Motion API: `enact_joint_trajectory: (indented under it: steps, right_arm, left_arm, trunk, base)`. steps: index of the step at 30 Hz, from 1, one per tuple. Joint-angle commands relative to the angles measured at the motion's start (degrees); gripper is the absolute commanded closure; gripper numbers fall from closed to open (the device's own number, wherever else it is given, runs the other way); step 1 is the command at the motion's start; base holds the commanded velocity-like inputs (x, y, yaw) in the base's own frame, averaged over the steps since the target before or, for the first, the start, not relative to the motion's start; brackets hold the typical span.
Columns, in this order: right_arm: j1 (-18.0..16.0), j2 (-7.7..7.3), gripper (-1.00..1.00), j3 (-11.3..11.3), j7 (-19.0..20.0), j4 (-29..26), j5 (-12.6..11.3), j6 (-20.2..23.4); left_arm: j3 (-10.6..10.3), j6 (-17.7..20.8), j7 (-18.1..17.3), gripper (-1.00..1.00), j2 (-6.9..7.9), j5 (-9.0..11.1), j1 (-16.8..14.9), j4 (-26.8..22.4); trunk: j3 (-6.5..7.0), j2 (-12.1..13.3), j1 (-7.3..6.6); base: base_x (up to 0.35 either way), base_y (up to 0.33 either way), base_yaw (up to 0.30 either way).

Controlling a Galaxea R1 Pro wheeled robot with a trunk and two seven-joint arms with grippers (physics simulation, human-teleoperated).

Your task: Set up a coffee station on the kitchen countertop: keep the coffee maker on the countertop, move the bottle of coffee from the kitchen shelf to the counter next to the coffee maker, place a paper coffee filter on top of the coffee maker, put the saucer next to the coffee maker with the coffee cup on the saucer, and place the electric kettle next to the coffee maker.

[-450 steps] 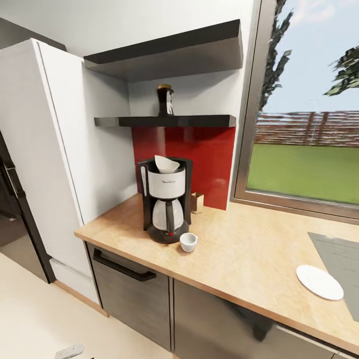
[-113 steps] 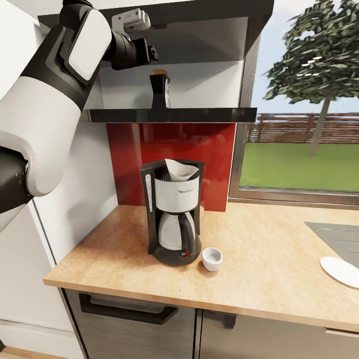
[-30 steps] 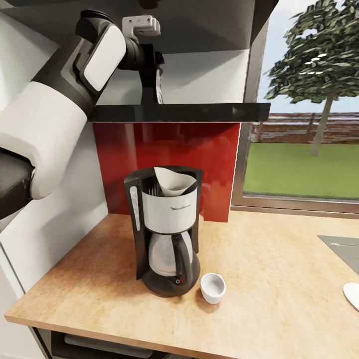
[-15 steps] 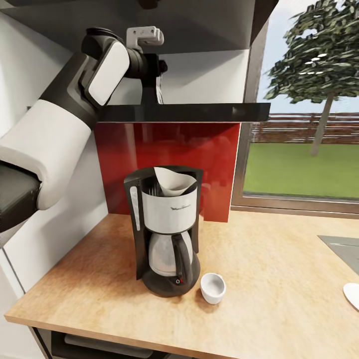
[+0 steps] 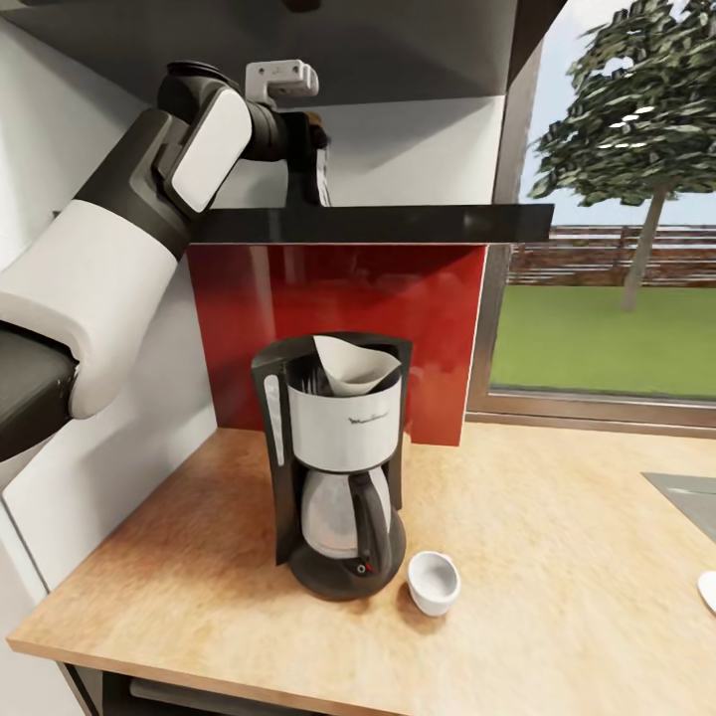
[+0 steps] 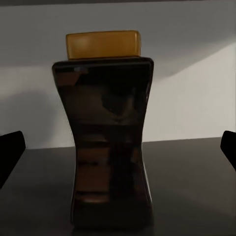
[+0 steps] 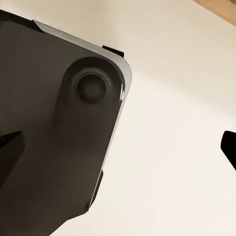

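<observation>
The left gripper (image 6: 118,147), jaws spread wide, brackets the bottle of coffee (image 6: 109,142) upright on the shelf (image 5: 368,223), aligned for a side grasp. Right gripper (image 7: 118,142): likewise spread, holding nothing.

A home kitchen: wooden countertop (image 5: 557,557), coffee maker (image 5: 338,462), red backsplash (image 5: 348,298), garden window (image 5: 617,249).

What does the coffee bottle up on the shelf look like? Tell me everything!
The coffee bottle is a dark, shiny, see-through-looking jar, pinched in at the middle, with a flat golden-yellow lid. It stands upright on the black shelf, near the white wall. The left gripper is right at it, open, with a fingertip out to each side, not touching the bottle in the wrist view.
</observation>
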Motion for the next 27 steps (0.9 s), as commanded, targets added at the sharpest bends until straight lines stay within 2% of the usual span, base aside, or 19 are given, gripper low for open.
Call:
enact_joint_trajectory:
  steps: [1,21,27]
  right_arm:
    - [0.0,-0.01,-1.0,0.4,0.0,0.1,0.0,-0.3]
    - [0.0,-0.01,-1.0,0.4,0.0,0.1,0.0,-0.3]
    - [0.0,-0.01,-1.0,0.4,0.0,0.1,0.0,-0.3]
  left_arm:
    - [-0.2,0.1,0.5,-1.0,0.07,0.6,-0.1,0.0]
    - [-0.3,0.1,0.5,-1.0,0.14,0.6,-0.1,0.7]
    - [-0.3,0.1,0.5,-1.0,0.14,0.6,-0.1,0.8]
  trunk:
    - [-0.06,0.0,0.02]
    - [-0.06,0.0,0.02]
    - [-0.06,0.0,0.02]
  base:
    - [0.055,0.048,0.0]
    - [0.039,0.007,0.0]
    - [0.147,0.0,0.0]
